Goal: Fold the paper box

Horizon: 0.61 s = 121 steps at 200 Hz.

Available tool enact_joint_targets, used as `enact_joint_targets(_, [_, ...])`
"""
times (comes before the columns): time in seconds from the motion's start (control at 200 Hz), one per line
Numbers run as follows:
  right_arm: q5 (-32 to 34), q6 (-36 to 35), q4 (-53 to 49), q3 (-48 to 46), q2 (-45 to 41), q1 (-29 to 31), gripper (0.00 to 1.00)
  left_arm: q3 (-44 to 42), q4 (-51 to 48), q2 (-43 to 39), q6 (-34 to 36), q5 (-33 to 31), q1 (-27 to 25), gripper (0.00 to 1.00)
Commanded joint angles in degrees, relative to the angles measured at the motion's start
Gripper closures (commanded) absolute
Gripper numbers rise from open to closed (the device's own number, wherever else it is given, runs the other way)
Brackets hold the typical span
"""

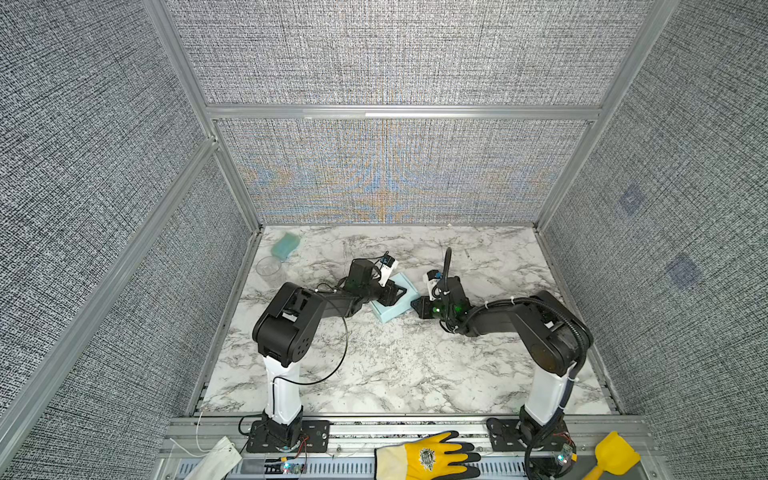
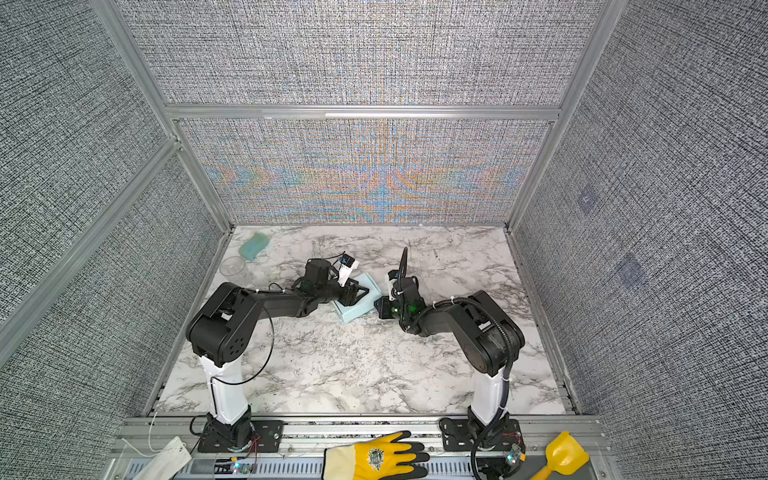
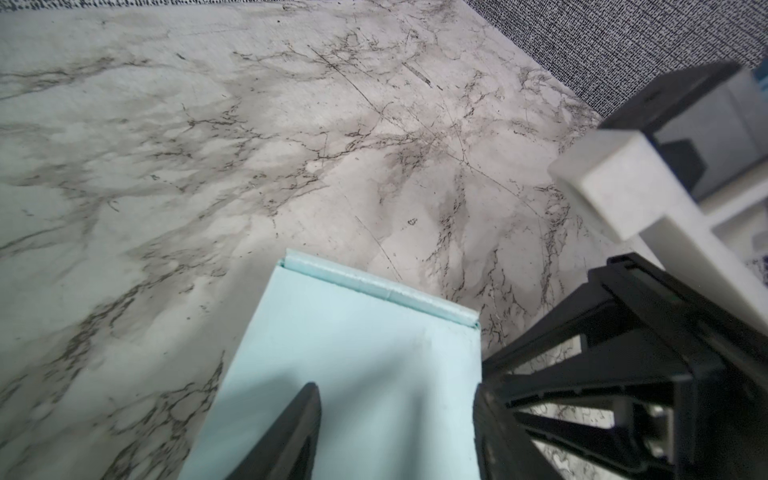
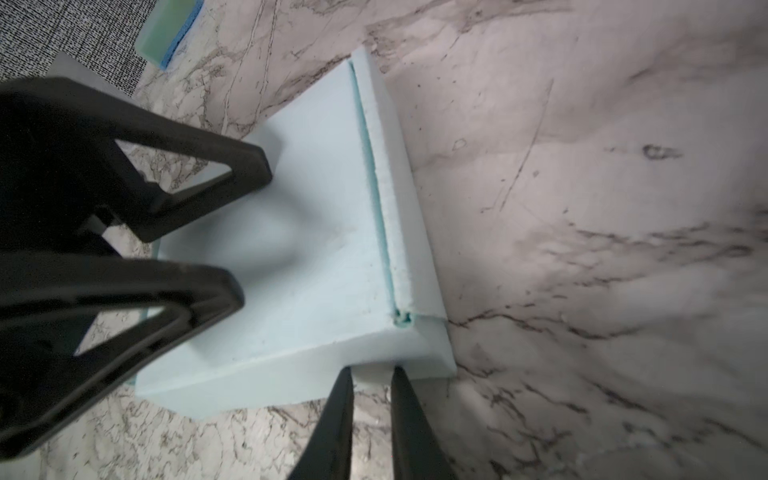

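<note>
The paper box (image 1: 394,311) (image 2: 358,309) is a pale light-blue rectangular box lying on the marble table, mid-table, in both top views. My left gripper (image 1: 395,292) (image 2: 358,291) is open over it. Its two black fingers rest on the box's top face (image 4: 324,249), which dents under their tips. In the left wrist view the left gripper (image 3: 395,388) has one finger over the box (image 3: 365,361) and the other finger at the box's side edge. My right gripper (image 1: 417,306) (image 4: 372,370) sits low at the box's right end, jaws nearly together, with nothing between them, the fingertips just at its side wall.
A teal sponge block (image 1: 286,245) (image 4: 172,29) and a clear cup (image 1: 269,268) stand at the far left of the table. A yellow glove (image 1: 428,457) and a yellow scoop (image 1: 615,455) lie on the front rail. Grey fabric walls enclose the table on three sides.
</note>
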Motion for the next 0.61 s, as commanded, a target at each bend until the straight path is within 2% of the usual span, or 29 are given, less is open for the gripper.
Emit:
enact_joint_targets(0.0, [0.73,0.14,0.01,-0.59,-1.65,-0.33,0.8,-0.95,-3.92,-0.32,-0.65,0.46,0.02,0.4])
enact_joint_targets(0.105, [2.27,0.33,-1.42,-3.63,-5.71,-0.4,0.8,-1.57,-3.77,-0.63,-1.04,0.11,0.03,0.4])
enact_joint_targets(0.28, [7.61,1.86,-9.52,-5.99,-11.3,-0.51,0.8,-2.47,-3.4,-1.14,-2.25,-0.94,-0.01,0.4])
enact_joint_targets(0.6, [8.17,4.83,-14.2,-0.24,-5.08,-0.49,0.8,-3.09,-2.73,-0.9,-4.65,-1.31,-0.06,0.4])
